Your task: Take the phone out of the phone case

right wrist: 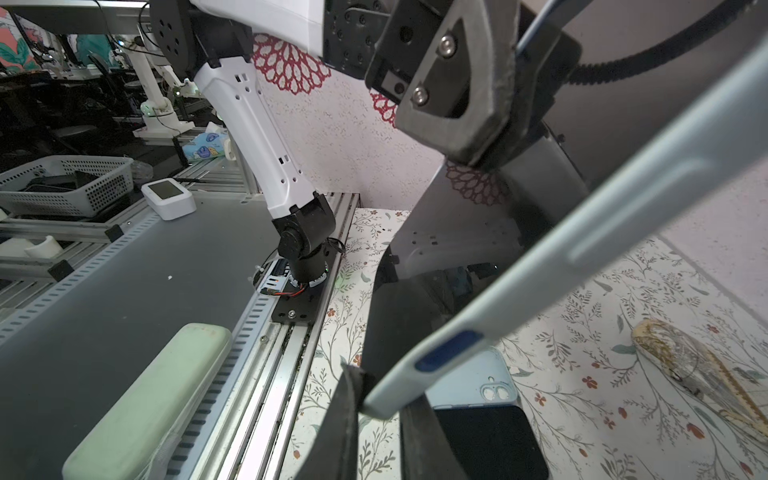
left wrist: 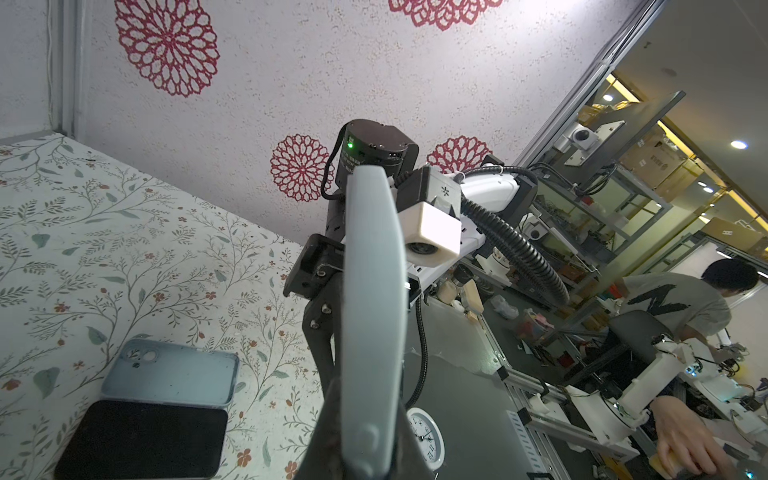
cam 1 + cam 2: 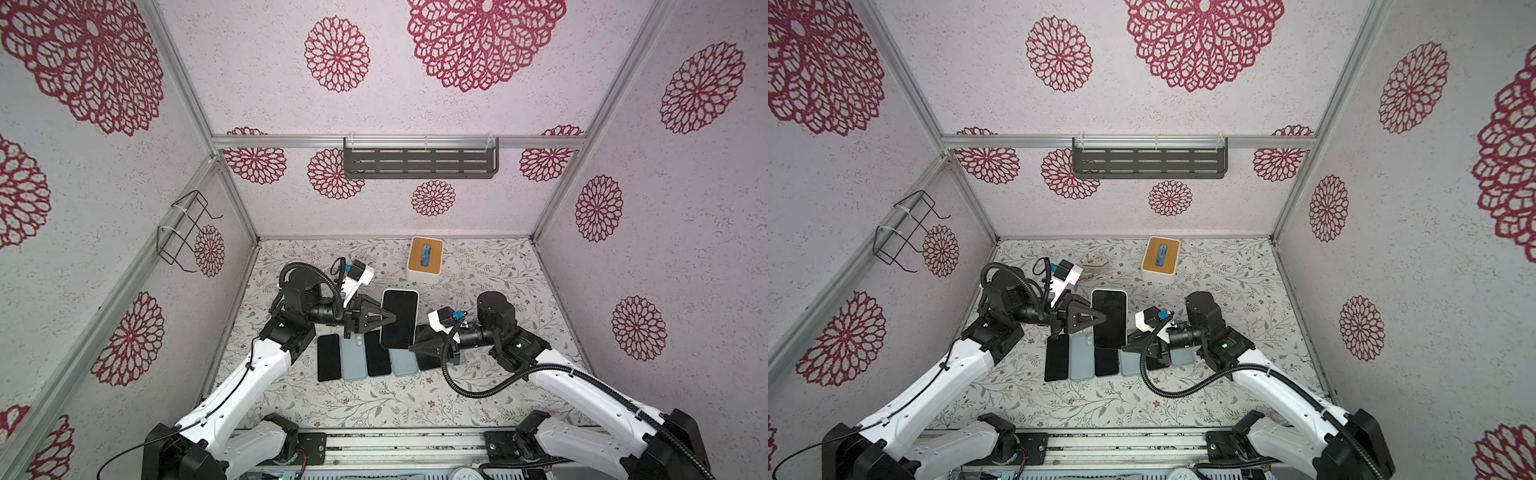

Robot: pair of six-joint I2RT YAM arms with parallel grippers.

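You have one cased phone (image 3: 399, 318). Besides that, you can count three bare black phones (image 3: 328, 357), the third partly covered, and three empty pale-blue cases (image 3: 1081, 357), the last barely showing. Add to your tally one wood-topped tissue box (image 3: 424, 258), one slotted wall shelf (image 3: 419, 160) and one wire rack (image 3: 187, 230).

Bright even light, fisheye-warped edges
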